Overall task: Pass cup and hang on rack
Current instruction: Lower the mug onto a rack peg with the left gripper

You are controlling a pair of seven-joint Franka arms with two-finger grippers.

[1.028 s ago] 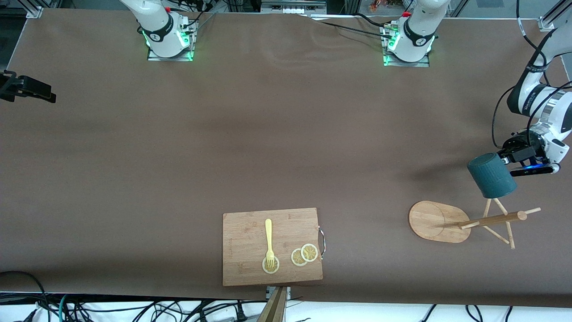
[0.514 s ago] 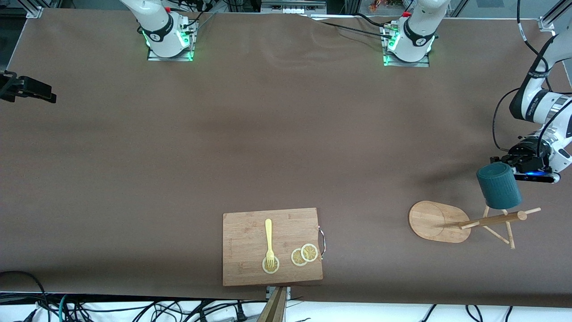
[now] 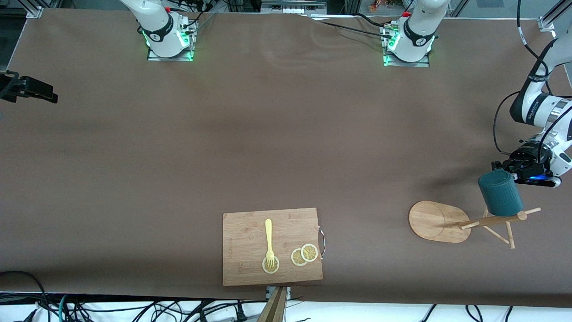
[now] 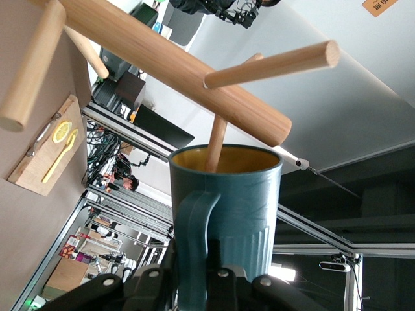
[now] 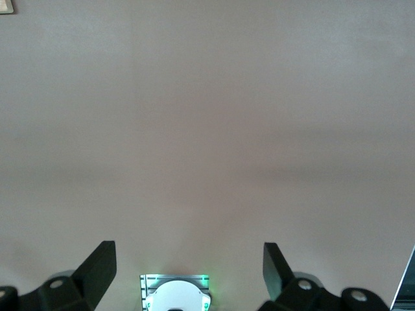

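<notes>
Since 1 s ago the cup [image 3: 500,193] has travelled toward the rack [image 3: 464,222] and come lower, so that it now overlaps the top of the pole, where earlier it hung clear of the pegs. It is a dark teal ribbed mug, tilted, held in the air over the rack's upper pegs at the left arm's end of the table. In the left wrist view 1 thin peg [image 4: 216,144] reaches into the cup's yellow mouth [image 4: 225,159], with the thick pole [image 4: 175,71] crossing just past the rim.

The left gripper [image 3: 514,169] clamps the cup by its handle [image 4: 193,243], fingers closed on either side of it.

The rack's oval base [image 3: 431,221] rests flat on the brown table [image 3: 268,143], nearer the front camera than the left gripper.

A wooden cutting board [image 3: 246,264] lies near the table's front edge, well apart from the rack, carrying a yellow fork [image 3: 268,239] and 3 lemon slices [image 3: 304,255].

The right gripper [image 5: 188,262] waits with its jaws spread wide over bare table, near the right arm's end.
</notes>
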